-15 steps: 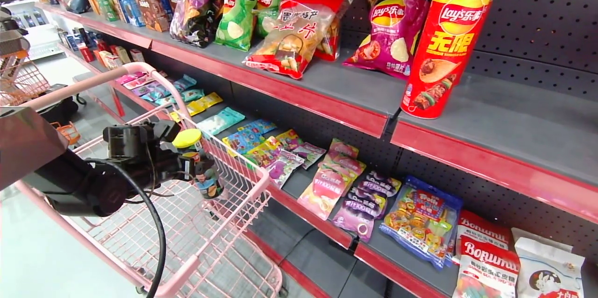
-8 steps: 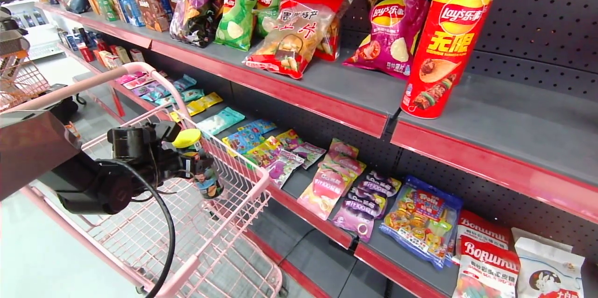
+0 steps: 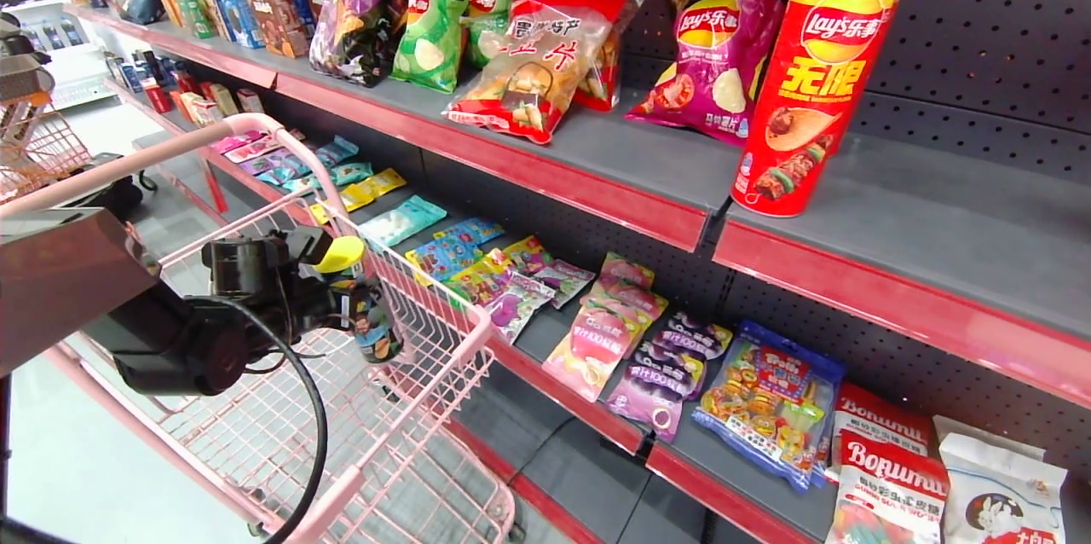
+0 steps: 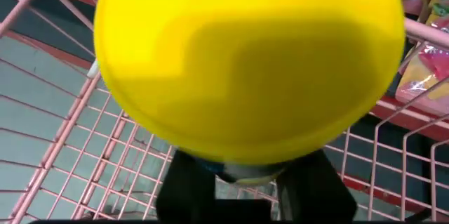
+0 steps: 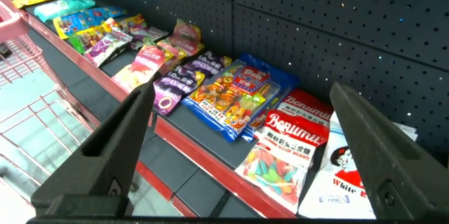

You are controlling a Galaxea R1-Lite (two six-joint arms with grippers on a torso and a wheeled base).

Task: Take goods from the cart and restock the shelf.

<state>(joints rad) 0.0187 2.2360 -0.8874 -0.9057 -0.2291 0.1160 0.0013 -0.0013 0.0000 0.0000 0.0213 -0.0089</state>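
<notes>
My left gripper (image 3: 356, 305) is shut on a small can with a yellow lid (image 3: 339, 253) and a dark printed label, held tilted inside the pink cart (image 3: 443, 303) near its shelf-side rim. The left wrist view looks down on the yellow lid (image 4: 245, 62), with the cart's pink wire mesh (image 4: 84, 147) beneath it. My right gripper (image 5: 242, 97) is open with nothing between its fingers (image 5: 105, 161), in front of the lower shelf's candy bags (image 5: 235, 97). The upper shelf (image 3: 614, 156) holds chip bags and a tall red chip can (image 3: 818, 75).
The lower shelf (image 3: 580, 339) carries flat candy packets along its length, with red and white bags (image 3: 886, 476) at the far right. To the right of the tall red can the upper shelf board is bare (image 3: 938, 220). Another basket (image 3: 34, 143) stands at the far left.
The left arm has shifted slightly to the right and its gripper has just closed on the can; the can has tilted a little more. The shelves look the same.
</notes>
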